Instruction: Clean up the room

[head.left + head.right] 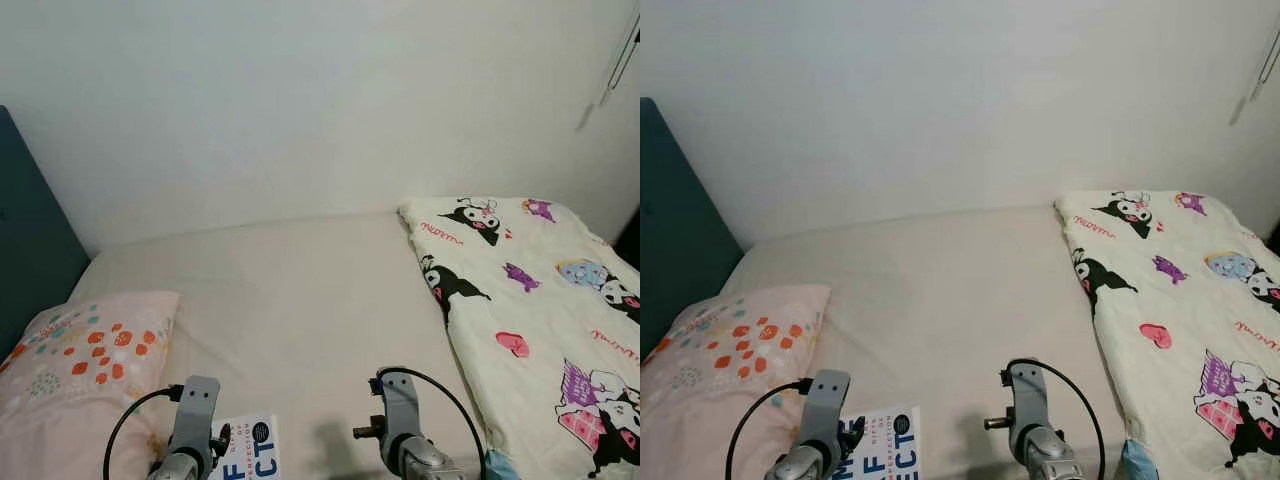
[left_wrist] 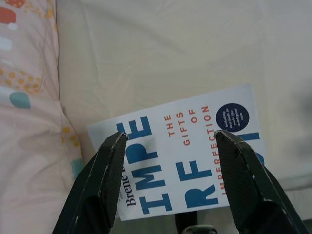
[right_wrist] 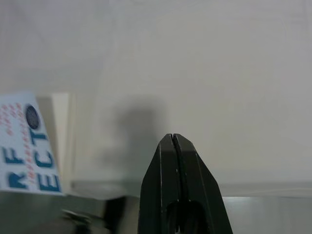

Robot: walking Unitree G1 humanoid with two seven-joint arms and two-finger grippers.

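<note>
A white book (image 2: 183, 153) with blue and orange cover lettering lies flat on the cream bed sheet (image 1: 300, 300) near the bed's front edge, also seen as the book (image 1: 248, 447) beside my left arm. My left gripper (image 2: 168, 136) hovers above it, open, with one finger (image 2: 105, 170) over each side of the cover. My right gripper (image 3: 173, 139) is shut with nothing in it, over bare sheet to the right of the book (image 3: 29, 146).
A pink pillow (image 1: 80, 370) with orange and teal dots lies at the left, close to the book's side. A folded cartoon-print duvet (image 1: 540, 310) covers the bed's right part. A dark teal headboard (image 1: 25, 240) stands at the left, a white wall behind.
</note>
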